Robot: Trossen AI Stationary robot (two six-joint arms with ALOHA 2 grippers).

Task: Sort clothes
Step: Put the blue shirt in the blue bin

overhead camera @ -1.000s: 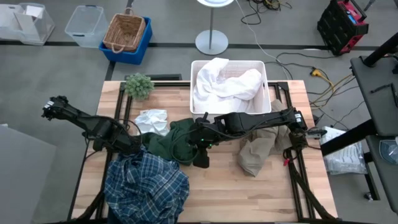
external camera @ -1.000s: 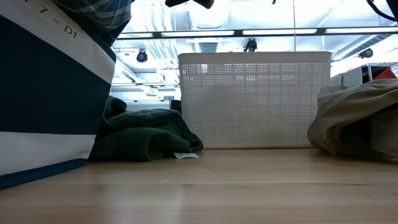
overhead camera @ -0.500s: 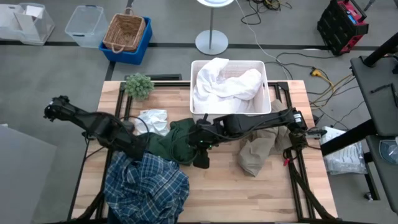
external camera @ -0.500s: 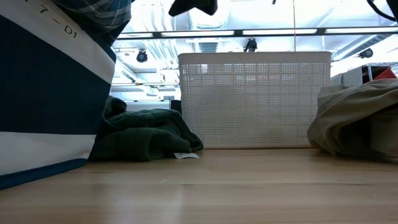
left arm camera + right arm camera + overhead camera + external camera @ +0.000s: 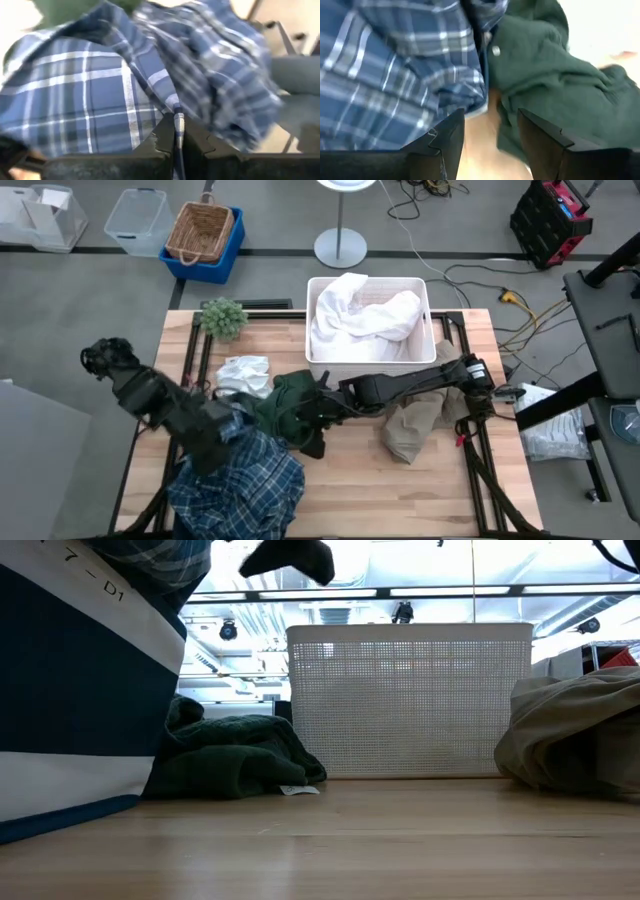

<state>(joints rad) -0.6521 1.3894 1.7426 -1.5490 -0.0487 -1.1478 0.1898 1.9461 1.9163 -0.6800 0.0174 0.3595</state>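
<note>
A blue-and-white plaid shirt (image 5: pixel 235 480) lies heaped at the table's near left. My left gripper (image 5: pixel 222 442) is at its far edge, shut on it (image 5: pixel 175 137). A dark green garment (image 5: pixel 285 405) lies bunched mid-table, beside the plaid shirt. My right gripper (image 5: pixel 312 440) hangs open and empty (image 5: pixel 490 135) above the table, over the green garment's near edge; the low view (image 5: pixel 290 558) shows it high up. A small white garment (image 5: pixel 245 373) and a khaki one (image 5: pixel 412 425) lie on the table. White clothes (image 5: pixel 365 315) fill the bin. My left gripper pinches a fold of the plaid shirt (image 5: pixel 176 117) between its two fingers, at the shirt's far edge. The fingers slant down from the table's far left. The rest of the shirt lies slack on the table on their near side.
The white plastic bin (image 5: pixel 428 310) stands at the table's far edge, right of centre. A small green plant (image 5: pixel 222 317) stands at the far left corner. Bare wood (image 5: pixel 350 490) lies between the plaid shirt and the khaki garment. A navy-and-white cloth (image 5: pixel 70 690) fills the low view's left.
My left gripper has gone toward the table's near right, onto the plaid shirt's far edge. My right gripper has gone toward the table's left, staying high above the table.
</note>
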